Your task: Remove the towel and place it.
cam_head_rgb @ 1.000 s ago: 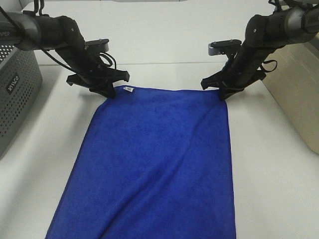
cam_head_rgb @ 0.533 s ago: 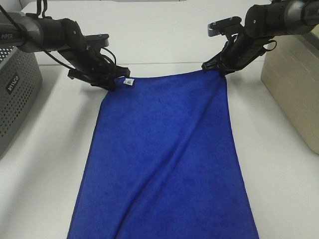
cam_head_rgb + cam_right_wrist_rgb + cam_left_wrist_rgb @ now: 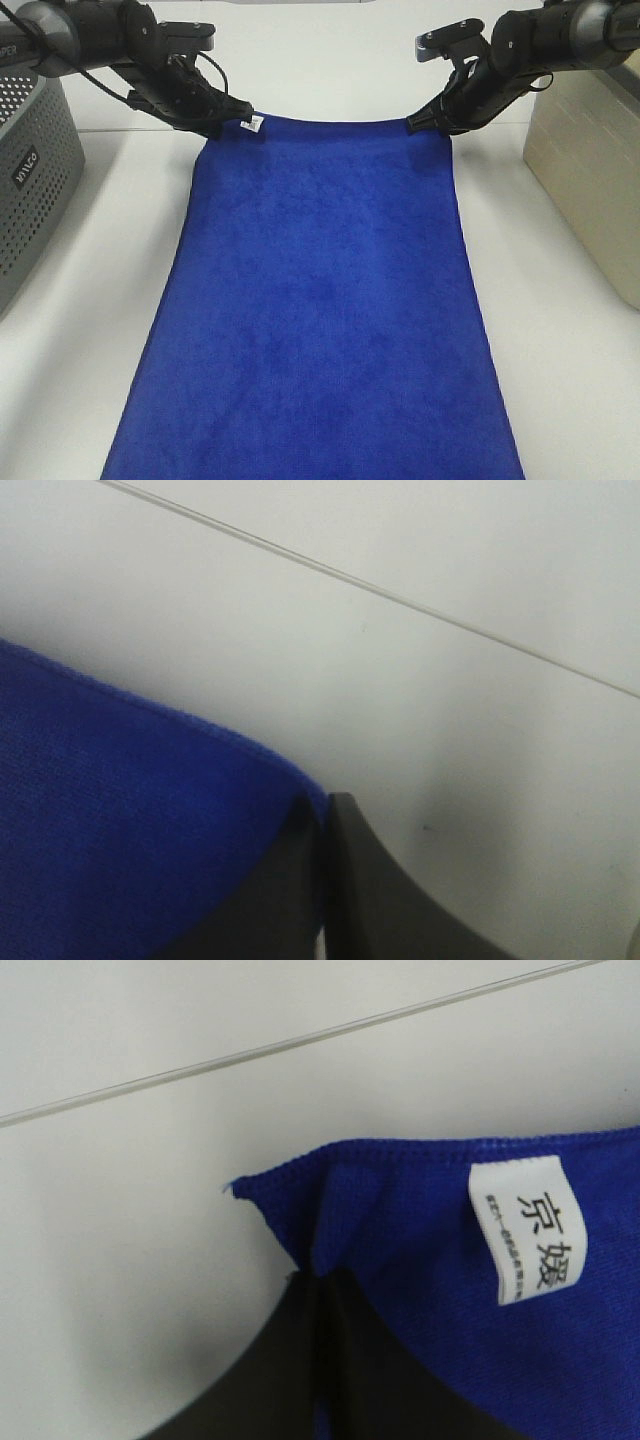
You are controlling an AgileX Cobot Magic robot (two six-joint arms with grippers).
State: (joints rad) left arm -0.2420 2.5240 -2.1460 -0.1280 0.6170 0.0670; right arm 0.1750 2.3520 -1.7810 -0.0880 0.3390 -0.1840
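Note:
The towel (image 3: 320, 300) is a large royal-blue cloth, stretched flat down the middle of the white table, its near end running off the bottom of the high view. My left gripper (image 3: 232, 118) is shut on its far left corner, right beside the white tag (image 3: 253, 124). In the left wrist view the dark fingers (image 3: 300, 1360) pinch the blue towel (image 3: 400, 1240) below the tag (image 3: 522, 1230). My right gripper (image 3: 428, 125) is shut on the far right corner. The right wrist view shows its fingers (image 3: 350, 880) closed on the towel's edge (image 3: 130, 830).
A grey perforated basket (image 3: 30, 170) stands at the left edge of the table. A beige bin (image 3: 590, 170) stands at the right edge. A thin seam line (image 3: 320, 118) crosses the table behind the towel's far edge.
Both grippers have moved away from the camera and upward with the towel's far corners. The towel has been dragged along and pulled taut, and its wrinkles have flattened.

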